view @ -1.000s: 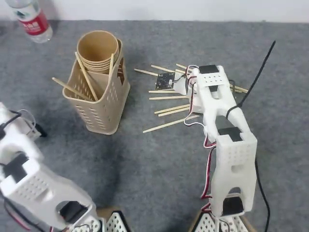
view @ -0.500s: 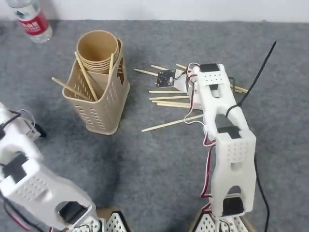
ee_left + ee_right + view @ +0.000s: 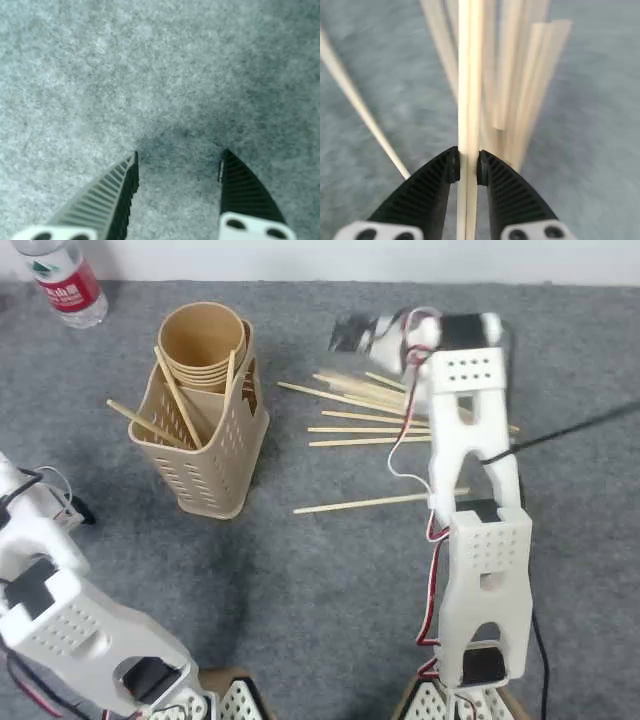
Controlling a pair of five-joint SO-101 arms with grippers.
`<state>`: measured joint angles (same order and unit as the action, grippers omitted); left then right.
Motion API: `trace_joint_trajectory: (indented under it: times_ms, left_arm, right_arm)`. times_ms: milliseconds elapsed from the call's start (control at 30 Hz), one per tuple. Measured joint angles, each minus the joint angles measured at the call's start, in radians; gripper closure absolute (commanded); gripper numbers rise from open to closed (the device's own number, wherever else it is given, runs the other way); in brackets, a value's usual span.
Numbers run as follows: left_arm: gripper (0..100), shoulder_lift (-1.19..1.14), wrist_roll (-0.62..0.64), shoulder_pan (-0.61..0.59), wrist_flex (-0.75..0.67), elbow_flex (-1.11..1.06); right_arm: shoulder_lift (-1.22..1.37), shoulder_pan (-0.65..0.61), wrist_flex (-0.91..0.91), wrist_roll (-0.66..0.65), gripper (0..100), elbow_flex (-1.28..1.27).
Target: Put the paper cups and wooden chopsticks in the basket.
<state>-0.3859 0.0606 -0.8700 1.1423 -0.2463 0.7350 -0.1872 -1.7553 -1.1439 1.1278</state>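
Grey carpet-like tabletop (image 3: 330, 580), seen from the high view, with a white wall strip along the far edge. Water bottle (image 3: 65, 280) standing at the far 11 o'clock corner. Tan perforated basket (image 3: 215, 465) stands upright at about 10 o'clock from centre. A nested stack of paper cups (image 3: 203, 335) sits in its far end, rims above the basket wall. Stowed chopsticks (image 3: 178, 395) lean in the basket beside the cups, tips poking out past the rim toward 9 o'clock. Loose chopsticks (image 3: 360, 430) lie fanned on the carpet at about 1 o'clock, well apart from the basket, partly under the right arm (image 3: 485, 550). Lone chopstick (image 3: 370, 503) lies by itself just nearer than the fan, at roughly 3 o'clock from the basket base, one end under the arm. Right arm stretches from the 5 o'clock edge out over the fan. Right hand (image 3: 468, 162) is clenched on a held chopstick (image 3: 469, 75), pale wood pinched between both fingertips; one stick or two pressed together, cannot tell. More sticks lie on the carpet beyond it. Left arm (image 3: 70, 630) is folded at the 7 o'clock corner. Left hand (image 3: 177, 160) is released, fingers spread, just above bare carpet and gripping nothing.
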Motion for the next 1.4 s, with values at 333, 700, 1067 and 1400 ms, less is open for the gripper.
trace_joint_trajectory:
  times_ms: [333,700,1067,1400]
  left_arm:
    - [73,0.000,0.000,0.000,0.000,0.000]
    - [73,0.000,0.000,0.000,0.000,0.000]
    - [73,0.000,0.000,-0.009,0.000,-0.005]
    - [73,0.000,0.003,-0.009,0.000,-0.005]
  right_arm:
    - [-0.098,-0.092,-0.002,0.463,99.0,0.252]
    - [-0.528,-0.405,-0.002,0.908,99.1,0.025]
    - [-0.560,-0.609,0.259,1.026,99.1,-0.086]
    - [-0.436,-0.641,0.651,1.099,99.1,-0.120]
